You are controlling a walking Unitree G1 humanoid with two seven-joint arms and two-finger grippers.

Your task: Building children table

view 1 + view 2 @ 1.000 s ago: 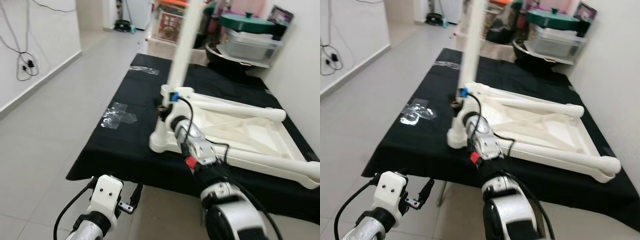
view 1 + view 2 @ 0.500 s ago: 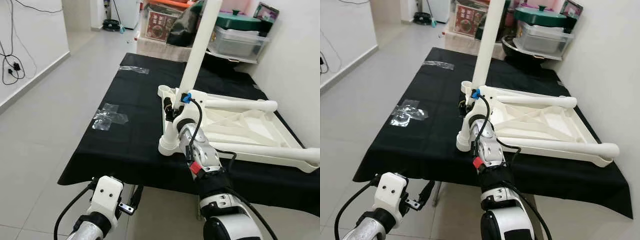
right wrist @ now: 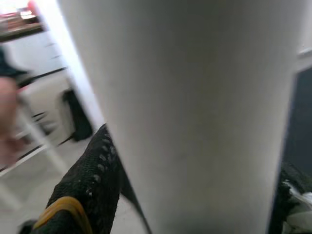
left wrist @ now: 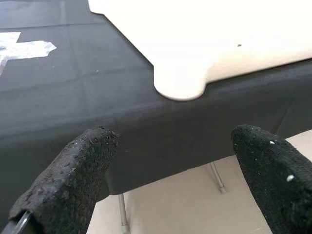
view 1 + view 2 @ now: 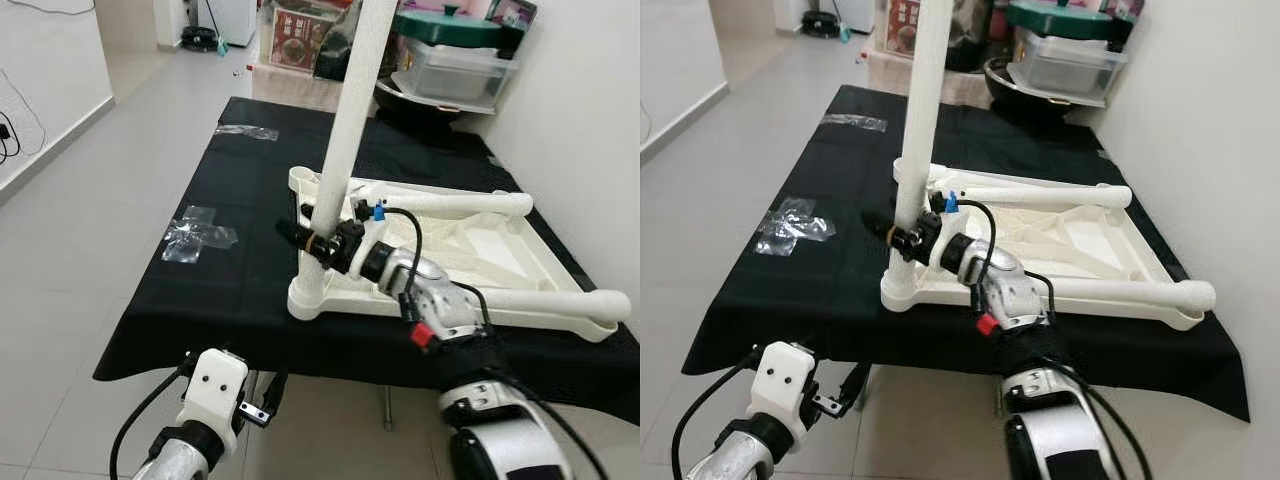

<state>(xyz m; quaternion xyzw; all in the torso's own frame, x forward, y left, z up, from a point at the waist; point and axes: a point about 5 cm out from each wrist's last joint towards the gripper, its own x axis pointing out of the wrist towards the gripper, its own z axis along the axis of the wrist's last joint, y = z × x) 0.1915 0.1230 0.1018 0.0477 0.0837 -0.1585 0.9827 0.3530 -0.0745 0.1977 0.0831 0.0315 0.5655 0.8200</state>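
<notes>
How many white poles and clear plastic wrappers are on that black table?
White poles: 3 (upright pole, far lying pole, near lying pole)
Clear plastic wrappers: 2 (near wrapper, far wrapper)
Total: 5

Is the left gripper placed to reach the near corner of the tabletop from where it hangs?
Probably yes. The left gripper hangs open below the table edge, facing the black cloth, with the tabletop corner just above and nothing between. It would need to rise first.

It was a home: pale tiled floor (image 5: 90, 190), stacked storage tubs (image 5: 455, 72) with a green-lidded pot (image 5: 445, 25), and a black-clothed surface (image 5: 230, 275).
</notes>
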